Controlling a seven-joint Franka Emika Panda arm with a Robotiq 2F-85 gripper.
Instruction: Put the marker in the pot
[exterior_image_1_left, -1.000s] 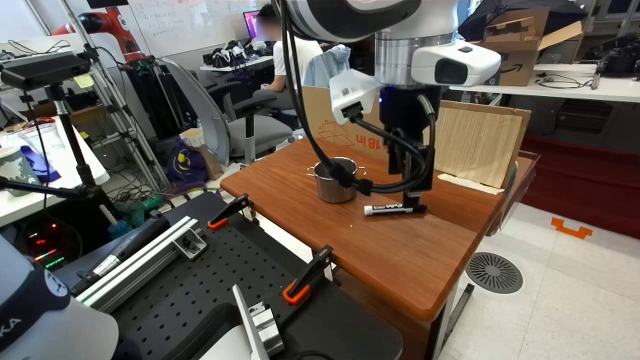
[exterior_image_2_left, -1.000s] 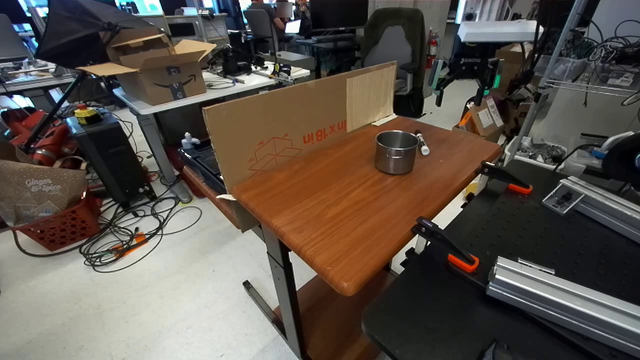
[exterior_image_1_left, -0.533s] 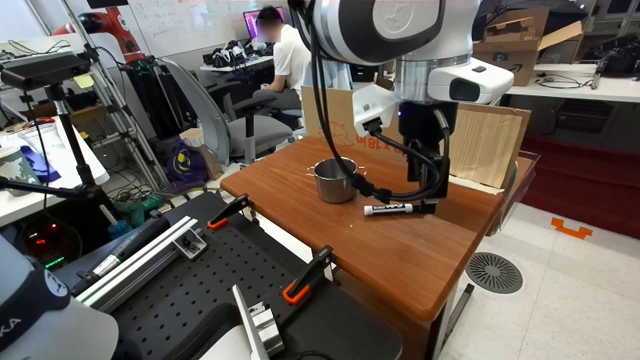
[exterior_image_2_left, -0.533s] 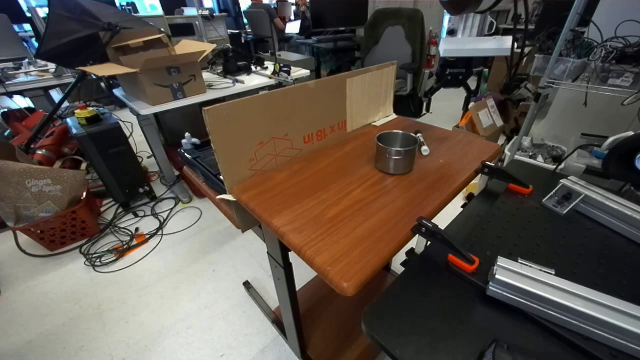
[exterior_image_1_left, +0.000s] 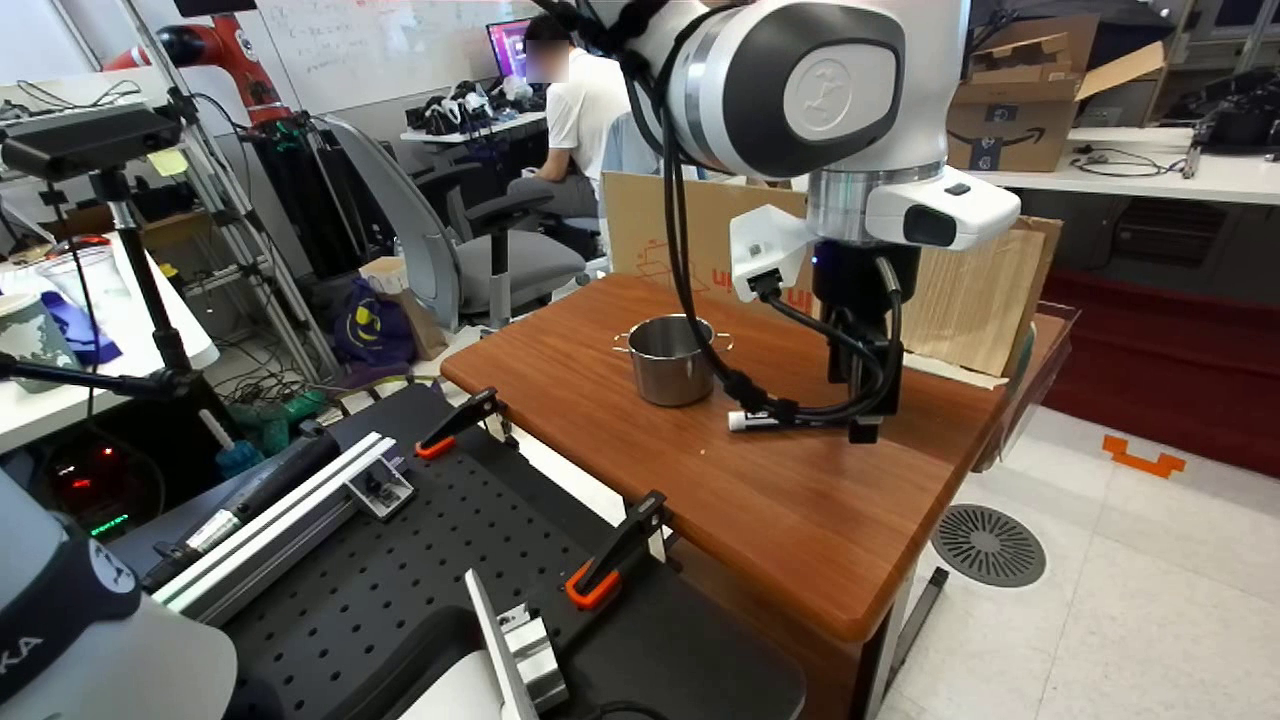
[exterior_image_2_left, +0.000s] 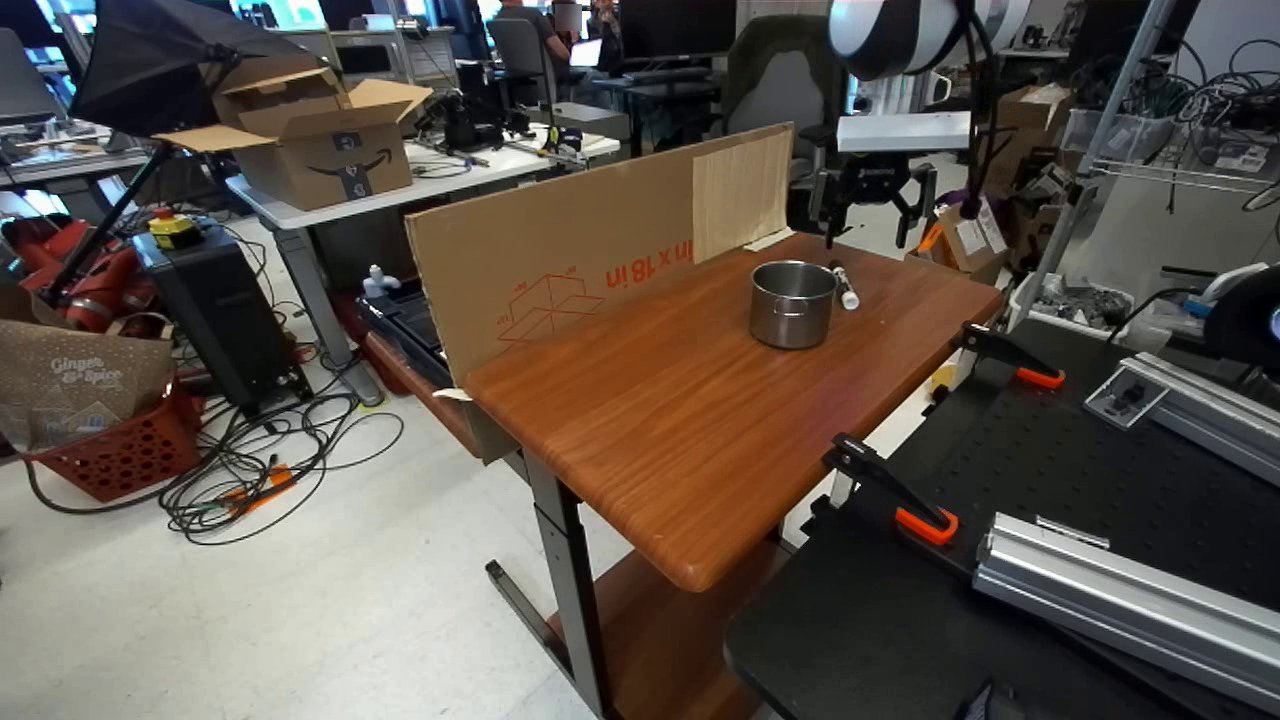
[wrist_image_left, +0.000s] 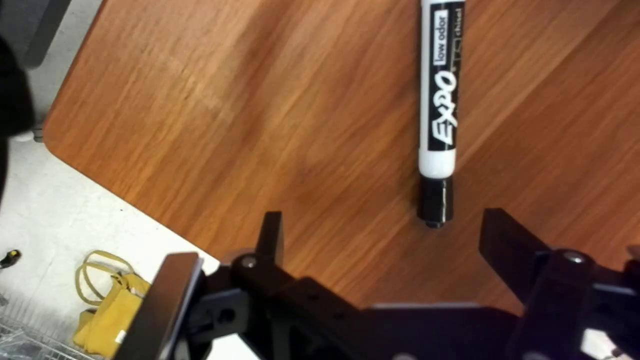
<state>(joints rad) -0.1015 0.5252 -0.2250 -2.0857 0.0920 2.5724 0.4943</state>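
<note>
The marker (wrist_image_left: 438, 115), white and black with a black cap, lies flat on the table. It also shows in both exterior views (exterior_image_1_left: 750, 421) (exterior_image_2_left: 847, 290), partly hidden by cables in one of them. The silver metal pot (exterior_image_1_left: 672, 372) stands upright close to the marker in both exterior views (exterior_image_2_left: 790, 314). It is out of the wrist view. My gripper (wrist_image_left: 383, 212) is open and empty, above the table. In the wrist view the marker's cap end points between the fingers, nearer the right one. The gripper also shows in both exterior views (exterior_image_1_left: 864, 430) (exterior_image_2_left: 868, 240).
The brown wooden table (exterior_image_1_left: 780, 530) has a cardboard panel (exterior_image_2_left: 600, 240) standing along its back edge. Clamps (exterior_image_1_left: 620, 550) with orange tips sit at the edge of the black perforated platform (exterior_image_1_left: 420, 560). Black cables (exterior_image_1_left: 800, 408) hang from the arm near the gripper.
The open gripper has moved right and then lower in an exterior view, and left and lower towards the table in the other. The marker and pot have not moved.
</note>
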